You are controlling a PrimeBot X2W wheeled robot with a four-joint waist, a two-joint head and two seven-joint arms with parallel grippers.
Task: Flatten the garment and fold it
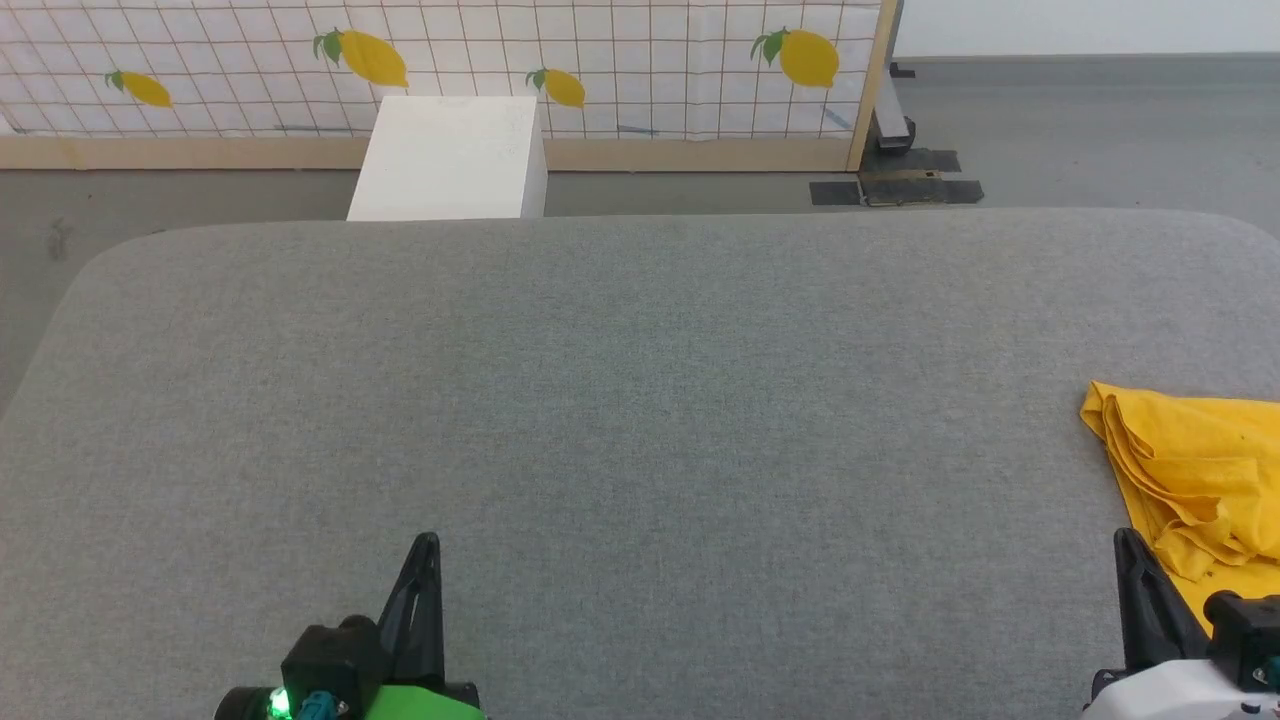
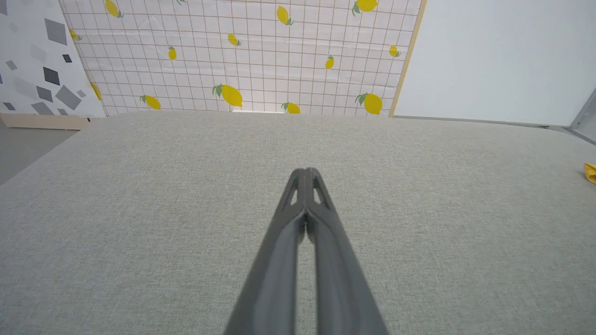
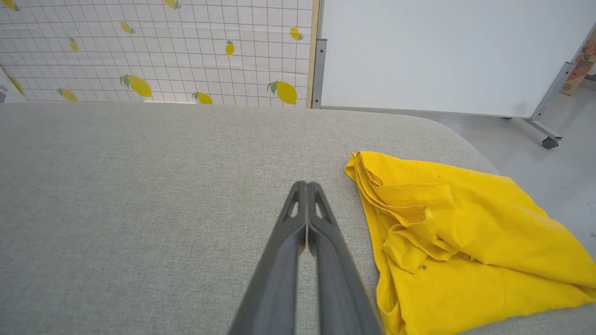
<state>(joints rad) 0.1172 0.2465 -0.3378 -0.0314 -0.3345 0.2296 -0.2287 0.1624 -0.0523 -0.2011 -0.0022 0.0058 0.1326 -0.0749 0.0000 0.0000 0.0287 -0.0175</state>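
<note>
The left claw (image 1: 428, 545) and the right claw (image 1: 1127, 540), nearest the lens, point out across a grey cloth-covered desk (image 1: 640, 400), each with its two dark fingers pressed together and nothing between them. The garment (image 3: 465, 232), a bright yellow T-shirt, lies bunched at the desk's right side. It is just beside the right claw, well apart from the left, and close to the rounded edge beyond which the floor (image 3: 521, 139) shows. The danger, as it looks from here, sits at that edge: a tug outward could slide the cloth off the desk. A pinch into the stacked hems at its far corner could also catch several layers at once, so the shirt would rise as a lump instead of opening out. Both claws would have to part before any grasp. The shirt shows only plain yellow, loosely doubled over itself, with layered edges at one corner and a crumpled flap across the middle; no print is visible, and it is far from flat
</note>
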